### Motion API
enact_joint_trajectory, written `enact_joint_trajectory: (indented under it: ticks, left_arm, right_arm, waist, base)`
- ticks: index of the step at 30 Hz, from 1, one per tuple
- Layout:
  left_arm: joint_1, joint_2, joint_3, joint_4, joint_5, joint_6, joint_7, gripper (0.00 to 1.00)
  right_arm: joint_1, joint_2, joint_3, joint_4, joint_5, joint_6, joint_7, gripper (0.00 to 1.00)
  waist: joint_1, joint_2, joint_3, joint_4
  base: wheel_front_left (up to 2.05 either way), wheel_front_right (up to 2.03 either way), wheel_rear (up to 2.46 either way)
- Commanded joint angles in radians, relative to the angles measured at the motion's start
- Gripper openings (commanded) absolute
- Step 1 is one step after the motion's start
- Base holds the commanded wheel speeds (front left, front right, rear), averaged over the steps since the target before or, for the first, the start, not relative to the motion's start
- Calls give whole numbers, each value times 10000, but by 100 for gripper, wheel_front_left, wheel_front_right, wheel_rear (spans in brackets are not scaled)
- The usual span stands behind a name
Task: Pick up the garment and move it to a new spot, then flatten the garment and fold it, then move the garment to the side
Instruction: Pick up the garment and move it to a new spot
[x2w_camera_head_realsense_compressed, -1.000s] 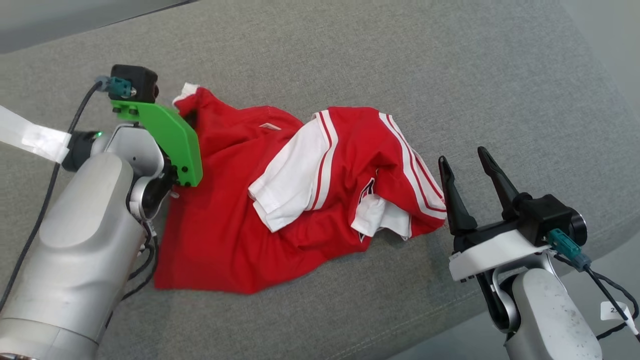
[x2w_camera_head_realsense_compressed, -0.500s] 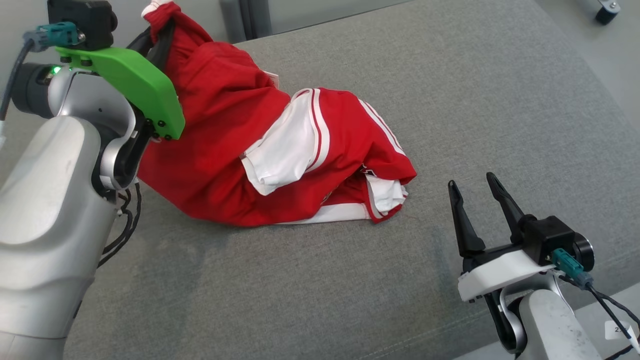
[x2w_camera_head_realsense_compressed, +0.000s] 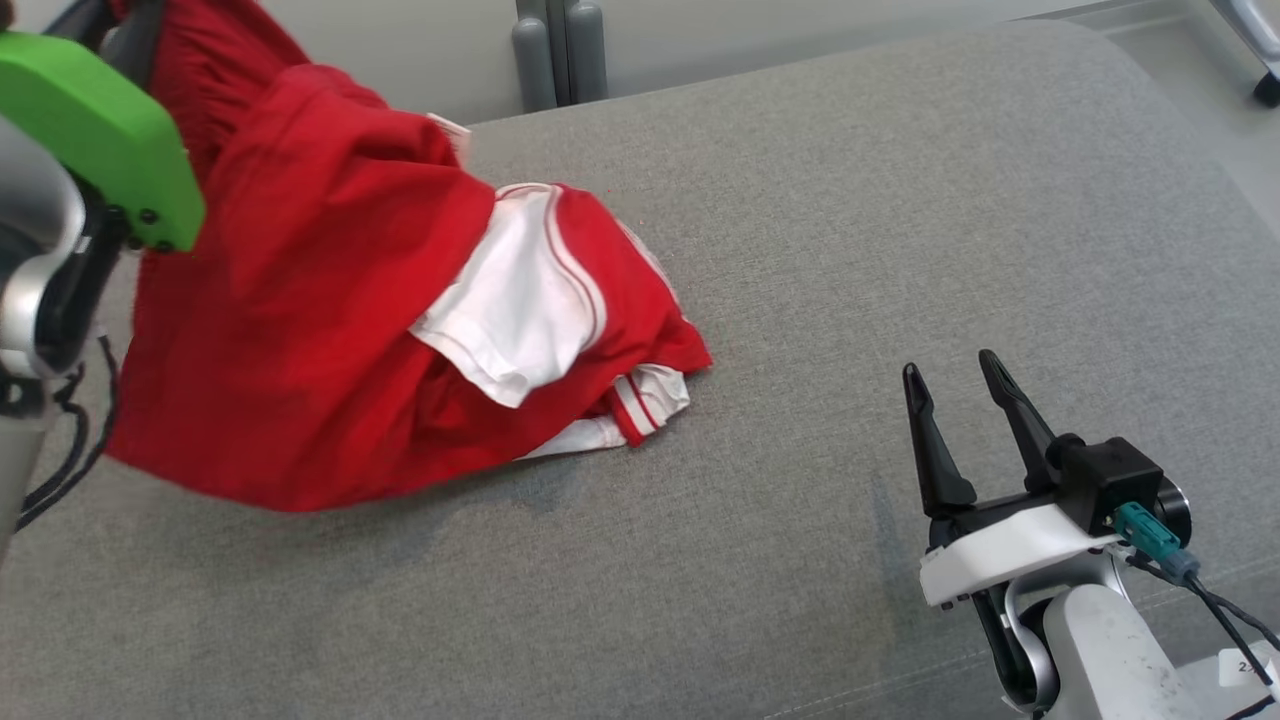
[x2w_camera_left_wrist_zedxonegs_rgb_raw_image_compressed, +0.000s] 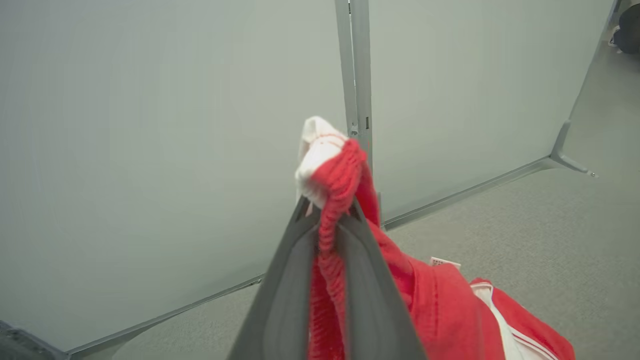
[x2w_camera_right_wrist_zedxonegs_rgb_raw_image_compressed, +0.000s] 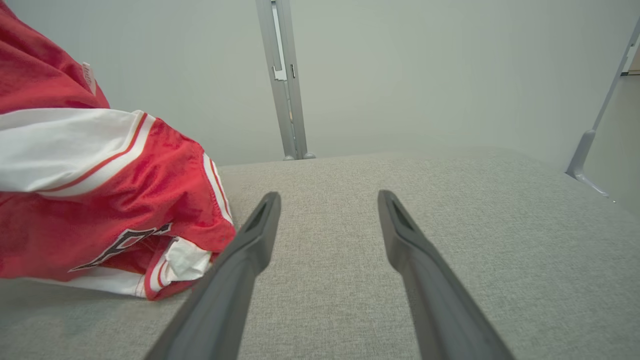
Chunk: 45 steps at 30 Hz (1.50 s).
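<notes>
The garment is a red shirt with white sleeves and red stripes, bunched and partly lifted off the grey cushion. In the left wrist view my left gripper is shut on its red and white ribbed edge, and the cloth hangs down behind the fingers. In the head view that arm sits at the top left behind its green bracket, holding the shirt's upper end high. The shirt's lower end still rests on the cushion. My right gripper stands open at the lower right, apart from the shirt.
The grey cushioned surface stretches wide to the right of the shirt. Behind it stands a pale partition wall with a grey post. The cushion's right edge drops to the floor.
My left gripper has lifted the ribbed edge up and to the left, dragging the shirt leftward over the cushion. The head camera has tilted up. The right gripper stays open and still.
</notes>
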Motion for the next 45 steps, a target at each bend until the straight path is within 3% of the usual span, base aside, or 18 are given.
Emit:
enact_joint_trajectory:
  ticks: [1, 11, 17, 27, 34, 40, 45]
  left_arm:
    - [215, 381, 254, -130, 52, 129, 90, 0]
    - [244, 1062, 828, -996, -286, 327, 453, 0]
    - [48, 1133, 1089, -1280, -389, 437, 255, 0]
    - [-619, 426, 697, -2892, -766, 214, 605, 0]
    - [-221, -284, 65, -3892, -1326, 338, 1070, 0]
    - [433, -503, -89, -3790, -1625, 447, 916, 0]
    - [500, -334, 103, -3883, -1636, 519, 807, 0]
  right_arm:
    - [-68, -27, 14, -62, 144, 1, -31, 100]
    - [-243, -25, -169, -116, 219, 1, -30, 100]
    - [-384, -27, -151, -79, 259, 1, -30, 100]
    - [-325, -27, -96, -35, 273, 1, -31, 100]
    - [-343, -24, -132, -54, 331, 1, -30, 100]
    - [-402, -25, -96, -63, 432, 1, -30, 100]
    - [-413, -25, -173, -77, 360, 1, -31, 100]
  waist:
    - [0, 0, 193, 16]
    - [0, 0, 636, 195]
    - [0, 0, 697, 296]
    - [0, 0, 574, 375]
    - [0, 0, 610, 256]
    - [0, 0, 773, 88]
    - [0, 0, 875, 10]
  base:
    - [0, 0, 0]
    - [0, 0, 0]
    - [0, 0, 0]
    - [0, 0, 0]
    - [0, 0, 0]
    - [0, 0, 0]
    - [0, 0, 0]
